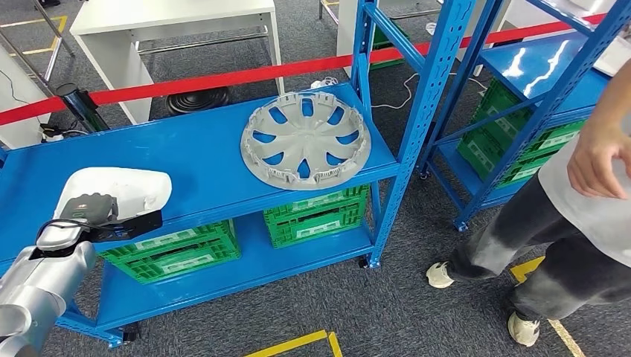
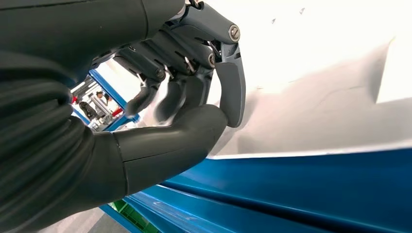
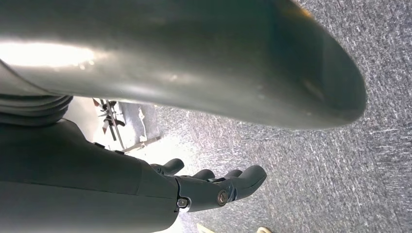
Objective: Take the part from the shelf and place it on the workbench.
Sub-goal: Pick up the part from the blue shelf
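Observation:
A white moulded part (image 1: pixel 119 190) lies at the near left of the blue shelf's top level (image 1: pixel 186 160). My left hand (image 1: pixel 83 210) sits at the part's near edge. In the left wrist view its fingers (image 2: pixel 231 87) curl against the white part (image 2: pixel 316 97) and the thumb (image 2: pixel 175 138) meets them just above the shelf's blue surface (image 2: pixel 316 189). Whether the part's edge is pinched between them is hidden. A grey wheel cover (image 1: pixel 305 139) lies further right on the same level. My right hand (image 3: pixel 216 187) hangs over the grey carpet with fingers apart, holding nothing.
Green crates (image 1: pixel 316 216) fill the shelf's lower level. A blue upright (image 1: pixel 417 126) stands at the shelf's right end, with a second blue rack (image 1: pixel 536 97) beyond. A person (image 1: pixel 588 201) stands at the right. Red tape (image 1: pixel 223 78) and a white table (image 1: pixel 171 18) lie behind.

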You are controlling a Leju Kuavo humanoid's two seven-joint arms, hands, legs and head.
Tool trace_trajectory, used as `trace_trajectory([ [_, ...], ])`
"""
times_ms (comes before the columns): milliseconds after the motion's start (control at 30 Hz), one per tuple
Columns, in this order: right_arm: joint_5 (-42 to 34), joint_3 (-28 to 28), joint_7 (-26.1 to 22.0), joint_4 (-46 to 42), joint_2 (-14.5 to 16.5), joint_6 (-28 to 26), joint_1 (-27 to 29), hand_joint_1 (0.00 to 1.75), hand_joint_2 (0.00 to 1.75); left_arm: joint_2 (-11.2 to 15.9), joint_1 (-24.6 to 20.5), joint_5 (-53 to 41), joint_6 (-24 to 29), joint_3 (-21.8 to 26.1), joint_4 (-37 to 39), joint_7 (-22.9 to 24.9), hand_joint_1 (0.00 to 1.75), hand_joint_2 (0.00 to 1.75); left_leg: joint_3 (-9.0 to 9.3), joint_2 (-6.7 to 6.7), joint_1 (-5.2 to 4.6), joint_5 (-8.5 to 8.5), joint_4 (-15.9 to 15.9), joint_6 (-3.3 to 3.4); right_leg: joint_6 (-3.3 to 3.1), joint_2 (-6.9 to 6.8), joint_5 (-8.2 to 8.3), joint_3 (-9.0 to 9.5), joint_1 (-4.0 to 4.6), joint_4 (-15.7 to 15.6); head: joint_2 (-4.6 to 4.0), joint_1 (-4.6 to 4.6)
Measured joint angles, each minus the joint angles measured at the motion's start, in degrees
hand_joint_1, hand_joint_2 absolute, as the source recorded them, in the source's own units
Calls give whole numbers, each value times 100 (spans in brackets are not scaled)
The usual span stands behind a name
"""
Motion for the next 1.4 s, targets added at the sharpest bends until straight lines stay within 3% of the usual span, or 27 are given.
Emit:
trace_trajectory([
  [333, 34, 1, 0, -2, -2, 33, -2, 0, 0, 32, -1, -1, -11, 112, 0, -90, 168, 175, 0, 0, 0, 0, 0, 0, 0, 0, 0, 0, 1, 0, 0, -1],
  [467, 57, 9, 0, -2, -2, 50, -3, 0, 0, 45, -2, -27, -34, 156, -2, -131, 109, 175, 0, 0, 0, 0, 0, 0, 0, 0, 0, -1, 0, 0, 0, -1],
  [500, 60, 14, 0, -2, -2, 54, -3, 0, 0, 50, -3, -45, -33, 164, -4, -139, 107, 175, 0, 0, 0, 0, 0, 0, 0, 0, 0, -1, 0, 0, 0, -1],
  [667, 61, 24, 0, -1, -2, 74, -3, 0, 0, 66, -5, -90, -26, 173, -9, -243, 145, 175, 0, 0, 0, 0, 0, 0, 0, 0, 0, -2, 0, 0, 0, 0],
  [733, 54, 24, 0, -1, -2, 73, -2, 0, 0, 64, -9, -119, -26, 173, -11, -257, 142, 175, 0, 1, 0, 0, 0, 0, 0, 0, 0, -2, 0, 0, 0, -1],
  [767, 50, 24, 0, -1, -2, 70, -1, 0, 0, 62, -11, -137, -26, 173, -14, -264, 127, 175, 0, 1, 0, 0, 0, 0, 0, 1, 0, -3, 0, 0, 0, -1],
  [867, 26, 24, 0, 0, -2, 59, 0, 0, 0, 51, -18, -181, -24, 173, -20, -298, 26, 175, 1, 2, 0, 0, 0, 0, 0, 1, 0, -3, 0, 0, 0, 0],
  [900, 14, 24, 0, 0, -2, 52, 0, 0, 0, 46, -21, -182, -22, 173, -21, -312, 4, 175, 1, 2, 0, 0, 0, 0, 0, 1, 0, -3, 0, 0, 0, 0],
  [1400, -127, 24, 0, -1, 14, -4, 1, 0, 0, -172, -262, 230, 527, 531, -149, -995, 0, 175, 1, 1, 0, 0, 1, 0, 0, 1, 0, -4, -1, 0, -1, -1],
])
